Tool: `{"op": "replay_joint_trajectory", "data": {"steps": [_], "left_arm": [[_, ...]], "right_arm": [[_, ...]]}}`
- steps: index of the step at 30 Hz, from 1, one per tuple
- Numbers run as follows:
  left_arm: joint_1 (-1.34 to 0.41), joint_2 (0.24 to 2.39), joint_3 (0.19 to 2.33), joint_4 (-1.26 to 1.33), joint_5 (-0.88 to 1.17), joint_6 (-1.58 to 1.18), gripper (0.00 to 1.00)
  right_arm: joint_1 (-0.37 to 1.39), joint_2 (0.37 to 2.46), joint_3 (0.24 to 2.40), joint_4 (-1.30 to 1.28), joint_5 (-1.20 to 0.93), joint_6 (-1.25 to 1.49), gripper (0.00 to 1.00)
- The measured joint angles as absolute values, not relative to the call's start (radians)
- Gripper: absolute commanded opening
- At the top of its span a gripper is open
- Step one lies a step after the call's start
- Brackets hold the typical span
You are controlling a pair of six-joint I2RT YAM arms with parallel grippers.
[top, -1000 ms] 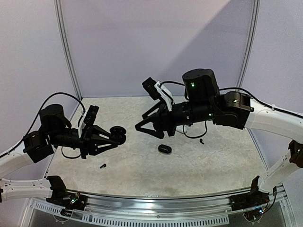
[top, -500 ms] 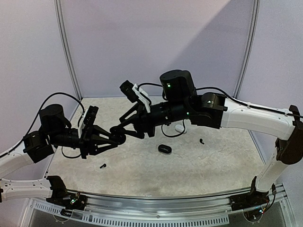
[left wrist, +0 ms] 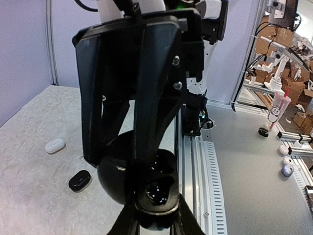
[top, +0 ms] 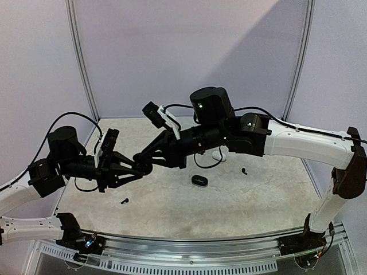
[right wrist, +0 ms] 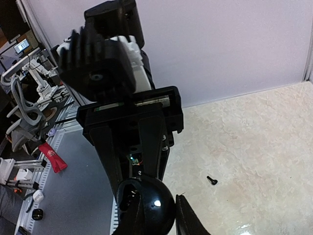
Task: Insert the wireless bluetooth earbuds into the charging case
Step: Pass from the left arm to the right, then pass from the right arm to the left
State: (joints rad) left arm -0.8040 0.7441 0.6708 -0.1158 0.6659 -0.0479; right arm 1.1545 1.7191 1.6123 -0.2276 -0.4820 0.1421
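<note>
**Left end effector** [top: 139, 167]: closed on the open black charging case [top: 147, 162], which it holds in the air above the left half of the tabletop [top: 264, 200].

**Right end effector** [top: 140, 156]: reached across to the same case. Its fingers are parted to about the case's width and stand either side of it. The right wrist view shows a sliver of gap on one side. I cannot tell whether it carries anything.

**Task pieces:** the front earbud [top: 125, 200], black, lies loose on the tabletop below the held case. The right-hand earbud [top: 245, 171], also black, lies well apart from it. Something glossy sits in the case's well in the left wrist view, but I cannot tell if it is a seated earbud.

**Also present:** a spare black case [top: 199, 180] lies mid-tabletop. A white case [top: 217, 155] lies behind it, half hidden by the right arm.

**Hazards, as I judge them:**
- The two sets of fingers are nearly interlocked, so a small misalignment could knock finger against finger or twist the case out of the left grip.
- A squeeze from the right could snap the lid shut or tip the case.
- Anything dropped from this height could bounce toward the front rail [top: 189, 239].

**Room:** the space is tight at the meeting point. There is open tabletop to the right and front, and wall panels close off the rear and sides.
</note>
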Motion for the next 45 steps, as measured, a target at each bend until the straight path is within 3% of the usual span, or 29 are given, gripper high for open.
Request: {"op": "replay_joint_trajectory", "data": {"steps": [9,11,13,14,17,24,30,35,40,44,45], "left_arm": [[-0.804,0.739,0.671,-0.105,0.670,-0.048,0.00],[-0.804,0.739,0.671,-0.101,0.669,-0.055,0.26],[-0.804,0.738,0.668,-0.093,0.667,-0.073,0.46],[-0.804,0.736,0.662,-0.082,0.663,-0.080,0.52],[-0.802,0.731,0.628,-0.046,0.654,-0.113,0.55],[-0.802,0.732,0.589,0.029,0.649,-0.143,0.54],[-0.802,0.733,0.577,0.126,0.654,-0.175,0.41],[-0.801,0.743,0.567,0.161,0.672,-0.186,0.39],[-0.801,0.748,0.566,0.173,0.678,-0.186,0.24],[-0.801,0.751,0.565,0.178,0.677,-0.183,0.00],[-0.801,0.751,0.565,0.180,0.675,-0.178,0.00]], "right_arm": [[1.155,1.724,1.627,-0.247,-0.487,0.130,0.06],[1.155,1.724,1.629,-0.247,-0.487,0.125,0.05],[1.155,1.724,1.629,-0.246,-0.484,0.115,0.05],[1.155,1.724,1.630,-0.247,-0.482,0.109,0.04],[1.156,1.723,1.630,-0.247,-0.482,0.081,0.04],[1.156,1.715,1.632,-0.256,-0.479,-0.011,0.03],[1.159,1.709,1.645,-0.270,-0.441,-0.078,0.03],[1.161,1.707,1.645,-0.270,-0.421,-0.109,0.03],[1.161,1.707,1.645,-0.270,-0.414,-0.123,0.03],[1.164,1.706,1.645,-0.271,-0.406,-0.125,0.03],[1.164,1.706,1.645,-0.271,-0.404,-0.125,0.03]]}}
